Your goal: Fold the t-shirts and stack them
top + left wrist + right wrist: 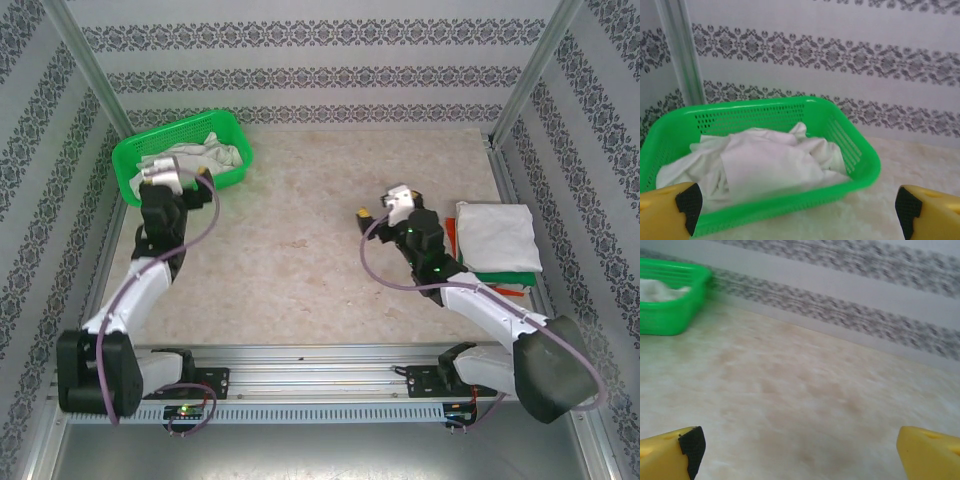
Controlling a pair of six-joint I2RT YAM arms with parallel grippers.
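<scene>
Reaching into the green basket (180, 127) at the upper left of the top view is judged the step in hand; the left gripper (797, 209) is spread wide and empty just short of its near wall; the crumpled white t-shirts (765, 165) are heaped inside; one top layer should be pinched, not a bundle, and lifted clear of the rim; the right gripper (799, 447) is held wide over the table (300, 270); the folded stack (497, 235) is seen at mid-right.
</scene>
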